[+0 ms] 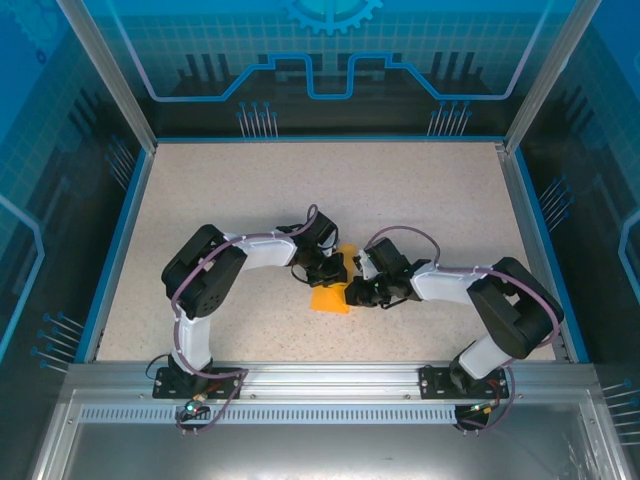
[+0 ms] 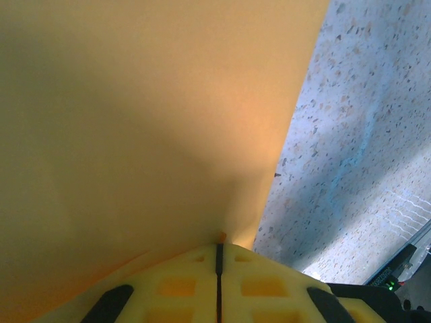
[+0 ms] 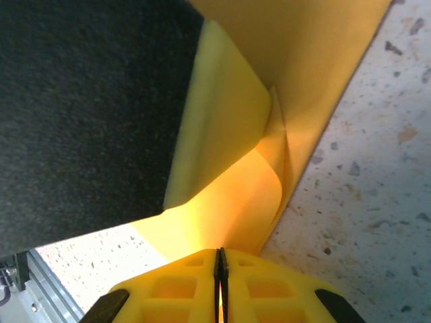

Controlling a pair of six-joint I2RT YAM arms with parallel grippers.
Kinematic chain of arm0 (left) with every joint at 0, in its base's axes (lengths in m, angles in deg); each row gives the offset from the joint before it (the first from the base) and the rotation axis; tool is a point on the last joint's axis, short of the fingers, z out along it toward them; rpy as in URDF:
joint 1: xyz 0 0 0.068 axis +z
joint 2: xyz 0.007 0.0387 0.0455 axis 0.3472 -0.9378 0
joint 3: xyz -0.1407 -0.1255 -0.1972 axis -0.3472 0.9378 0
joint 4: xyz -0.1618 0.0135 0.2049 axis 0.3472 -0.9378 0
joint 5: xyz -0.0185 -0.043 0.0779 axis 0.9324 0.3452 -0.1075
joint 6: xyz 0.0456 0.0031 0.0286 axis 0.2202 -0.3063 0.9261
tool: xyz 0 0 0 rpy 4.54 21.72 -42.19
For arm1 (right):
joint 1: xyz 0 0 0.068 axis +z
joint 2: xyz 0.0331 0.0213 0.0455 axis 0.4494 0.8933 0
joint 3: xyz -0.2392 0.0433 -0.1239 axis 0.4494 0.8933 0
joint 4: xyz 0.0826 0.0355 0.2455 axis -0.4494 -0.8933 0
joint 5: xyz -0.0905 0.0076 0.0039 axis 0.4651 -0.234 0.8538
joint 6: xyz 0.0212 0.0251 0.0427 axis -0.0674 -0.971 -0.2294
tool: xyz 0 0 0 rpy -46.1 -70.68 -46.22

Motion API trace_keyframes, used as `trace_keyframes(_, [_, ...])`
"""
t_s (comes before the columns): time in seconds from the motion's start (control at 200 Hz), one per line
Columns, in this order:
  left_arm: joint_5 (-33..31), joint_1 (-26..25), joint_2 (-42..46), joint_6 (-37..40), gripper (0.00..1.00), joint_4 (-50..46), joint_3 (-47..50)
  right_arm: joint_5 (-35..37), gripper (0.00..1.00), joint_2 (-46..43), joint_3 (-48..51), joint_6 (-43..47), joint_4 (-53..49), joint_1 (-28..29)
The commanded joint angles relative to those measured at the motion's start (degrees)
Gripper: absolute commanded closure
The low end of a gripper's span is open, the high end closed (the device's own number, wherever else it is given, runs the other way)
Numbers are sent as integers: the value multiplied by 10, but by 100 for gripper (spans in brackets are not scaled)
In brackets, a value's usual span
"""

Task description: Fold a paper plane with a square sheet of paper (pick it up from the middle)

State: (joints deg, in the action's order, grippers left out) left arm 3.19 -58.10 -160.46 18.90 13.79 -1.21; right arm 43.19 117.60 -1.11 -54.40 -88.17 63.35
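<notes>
Orange paper (image 1: 330, 298), creased (curled flap).

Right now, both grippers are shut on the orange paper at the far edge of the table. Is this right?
No. The left gripper is shut on the orange paper, but the right gripper is slightly open, and the top external view shows the paper near the middle of the table, not at the far edge.

No word, number or brand name can be read anywhere. The blue back wall (image 1: 400, 40) bears only a gear drawing (image 1: 335, 12) and line patterns.
</notes>
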Motion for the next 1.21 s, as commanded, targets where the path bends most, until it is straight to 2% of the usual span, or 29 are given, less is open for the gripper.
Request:
trace_keyframes(0.0, [-22,-4,-31,15,92,-25,5,18,89,9,-13,8,-17,9])
trace_keyframes(0.585, [-18,-4,-33,15,89,-23,-1,48,89,9,-40,34,-70,11])
trace_keyframes(0.89, [-19,-4,-34,14,89,-21,5,-7,89,-4,-30,-5,-1,14])
trace_keyframes(1.2, [-19,-5,-35,13,89,-19,5,-2,89,21,-24,-6,7,30])
